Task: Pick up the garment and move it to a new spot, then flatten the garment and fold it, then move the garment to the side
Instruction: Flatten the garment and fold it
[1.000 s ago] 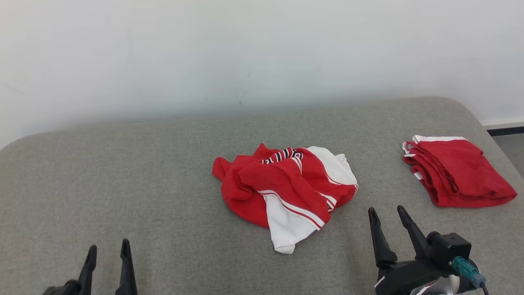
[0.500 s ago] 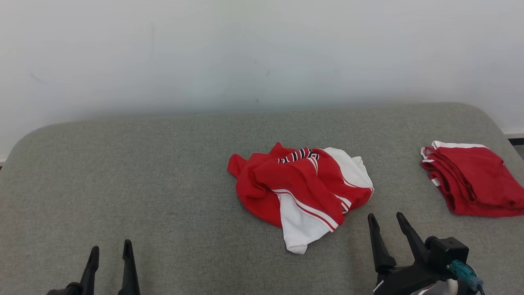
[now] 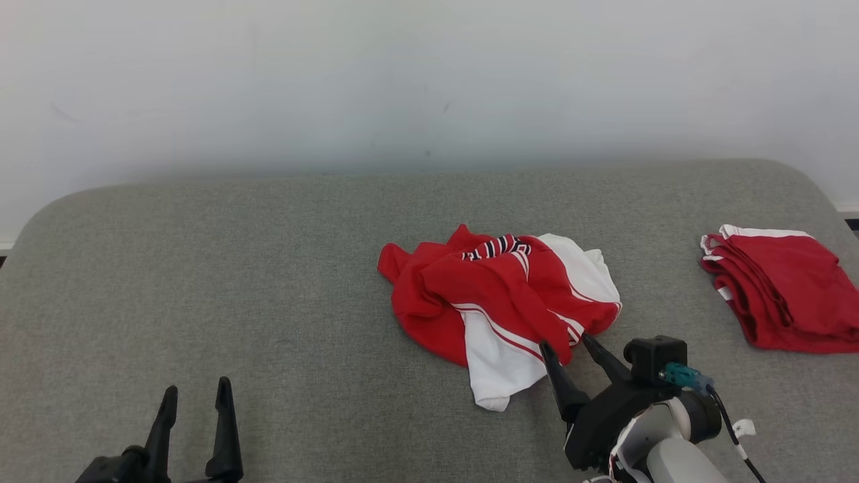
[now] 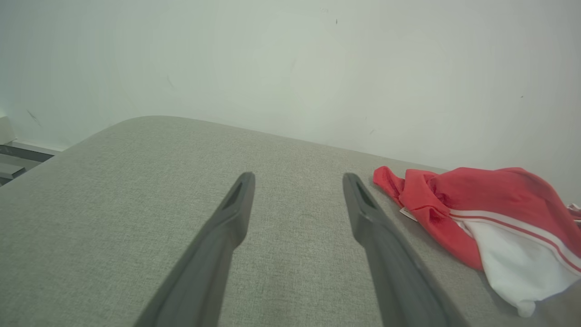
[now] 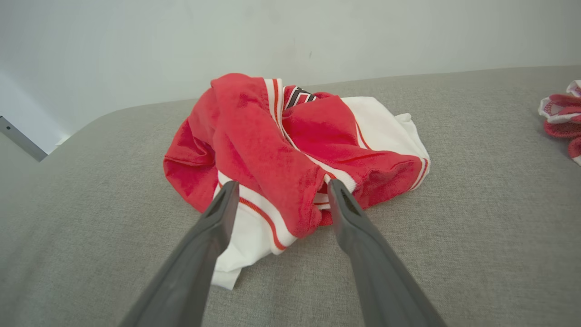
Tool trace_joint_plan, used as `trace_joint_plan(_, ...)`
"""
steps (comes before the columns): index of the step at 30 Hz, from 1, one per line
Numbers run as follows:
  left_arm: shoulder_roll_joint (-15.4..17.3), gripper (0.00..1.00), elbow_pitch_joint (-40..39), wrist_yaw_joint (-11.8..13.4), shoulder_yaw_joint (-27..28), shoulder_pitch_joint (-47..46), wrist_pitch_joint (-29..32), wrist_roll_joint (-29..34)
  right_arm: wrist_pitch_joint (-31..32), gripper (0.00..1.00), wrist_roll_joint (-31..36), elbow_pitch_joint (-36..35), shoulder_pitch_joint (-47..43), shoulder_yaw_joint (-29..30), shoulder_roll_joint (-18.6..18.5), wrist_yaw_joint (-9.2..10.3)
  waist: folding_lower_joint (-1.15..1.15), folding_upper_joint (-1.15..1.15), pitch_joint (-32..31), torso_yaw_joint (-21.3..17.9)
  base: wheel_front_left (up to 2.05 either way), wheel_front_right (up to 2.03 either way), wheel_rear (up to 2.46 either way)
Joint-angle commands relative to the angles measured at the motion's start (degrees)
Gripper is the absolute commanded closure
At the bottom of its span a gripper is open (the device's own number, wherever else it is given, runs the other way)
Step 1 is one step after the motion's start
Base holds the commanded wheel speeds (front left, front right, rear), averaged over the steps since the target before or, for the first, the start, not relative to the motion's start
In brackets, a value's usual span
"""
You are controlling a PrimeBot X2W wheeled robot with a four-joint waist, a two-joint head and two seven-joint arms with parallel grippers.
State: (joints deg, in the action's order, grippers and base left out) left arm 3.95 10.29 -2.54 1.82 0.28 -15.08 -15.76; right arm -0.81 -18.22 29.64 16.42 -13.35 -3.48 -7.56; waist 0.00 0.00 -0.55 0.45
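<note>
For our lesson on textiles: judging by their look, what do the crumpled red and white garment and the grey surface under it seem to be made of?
Crumpled garment: probably a soft knit sports fabric with a matte finish. It slumps in loose folds and has white stripes and a striped collar band.
Grey surface: seemingly woven upholstery cloth over padding, also matte. It shows a fine flecked weave and rounded corners.

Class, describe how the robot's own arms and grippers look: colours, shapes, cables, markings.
The left gripper and right gripper each have two long, tapering dark fingers with a narrow slot near the tip. Behind the right gripper sit a black housing, a boxy black block, a teal connector and a thin black cable with a small white tag. The forearm is pale grey-white.
</note>
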Motion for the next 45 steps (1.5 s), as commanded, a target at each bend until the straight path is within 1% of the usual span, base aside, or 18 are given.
trace_joint_plan(1,-0.05,0.0,0.25,-0.27,0.15,-0.79,-0.1,0.56,0.28,0.0,-0.59,1.22,1.36,-0.22,0.07,0.17,0.0,0.0,0.43,0.5,0.0,0.0,0.0)
trace_joint_plan(4,-0.22,0.0,0.62,-0.82,0.07,-1.23,-0.1,0.9,1.85,0.0,-1.77,6.5,4.54,-0.83,0.17,0.17,0.0,0.0,0.85,1.18,0.0,0.0,0.0)
trace_joint_plan(7,-0.27,0.0,1.19,-1.46,0.15,-1.92,-0.1,1.0,3.02,0.0,-1.38,12.14,7.97,-0.1,0.24,0.16,0.0,0.0,1.36,2.07,0.0,0.0,0.0)
trace_joint_plan(12,-0.39,0.0,1.94,-1.95,0.38,-2.52,-0.1,1.18,1.85,0.0,-3.93,17.6,11.34,-1.9,0.51,0.16,0.0,0.0,1.73,3.11,0.0,0.0,0.0)
trace_joint_plan(13,-0.42,0.0,2.02,-2.02,0.49,-2.63,-0.1,1.24,1.39,0.33,-4.43,18.27,11.95,-2.44,0.54,0.17,0.0,0.0,1.75,3.2,0.0,0.0,0.0)
trace_joint_plan(14,-0.45,0.0,2.07,-2.13,0.58,-2.7,-0.1,1.29,0.98,0.77,-5.03,18.94,12.44,-2.95,0.56,0.17,0.0,0.0,1.76,3.24,0.0,0.0,0.0)
trace_joint_plan(15,-0.49,0.0,2.15,-2.21,0.7,-2.74,-0.1,1.37,0.5,1.0,-5.53,19.44,12.87,-3.58,0.57,0.16,0.0,0.0,1.74,3.26,0.0,0.0,0.0)
trace_joint_plan(20,-0.65,0.0,2.46,-2.5,1.32,-2.54,-0.08,1.49,-3.47,1.0,-7.62,20.01,15.25,-6.68,0.61,0.16,0.0,0.0,1.23,3.05,0.0,0.0,0.0)
trace_joint_plan(23,-0.69,0.0,2.6,-2.38,1.8,-2.2,-0.08,1.58,-4.45,1.0,-10.83,18.14,17.01,-9.7,0.64,0.16,0.0,0.0,0.58,2.69,0.0,0.0,0.0)
trace_joint_plan(24,-0.75,0.0,2.51,-2.41,2.05,-1.97,-0.07,1.65,-4.38,1.0,-13.51,16.13,18.95,-12.31,0.63,0.16,0.0,0.0,0.36,2.37,0.0,0.0,0.0)
trace_joint_plan(30,-0.84,0.0,2.08,-2.43,2.64,-1.77,-0.07,1.9,-2.43,1.0,-20.73,10.2,27.69,-21.94,0.63,0.16,0.0,0.0,0.32,1.68,0.0,0.0,0.0)
trace_joint_plan(31,-0.84,0.0,2.08,-2.43,2.64,-1.77,-0.07,1.9,-2.43,1.0,-20.73,10.2,27.69,-21.94,0.63,0.16,0.0,0.0,0.32,1.68,0.0,0.0,0.0)
trace_joint_plan(35,-0.89,0.0,2.0,-2.62,2.34,-2.16,-0.07,2.11,-2.08,1.0,-27.28,7.61,35.24,-27.18,0.62,0.16,0.0,0.0,0.44,2.05,0.0,0.0,0.0)
trace_joint_plan(38,-0.95,0.0,2.02,-2.85,1.82,-2.19,-0.07,2.17,-4.1,1.0,-31.79,7.44,40.94,-28.95,0.63,0.16,0.0,0.0,0.41,2.82,0.0,0.0,0.0)
trace_joint_plan(41,-0.98,0.0,2.16,-2.89,1.44,-1.99,-0.07,2.25,-7.96,1.0,-36.38,8.2,46.2,-29.27,0.61,0.16,0.0,0.0,0.38,3.56,0.0,0.0,0.0)
trace_joint_plan(45,-1.03,0.0,2.1,-2.89,1.31,-1.52,-0.07,2.25,-12.1,1.0,-39.77,12.52,50.6,-29.32,0.6,0.16,0.0,0.0,0.42,4.06,0.0,0.0,0.0)
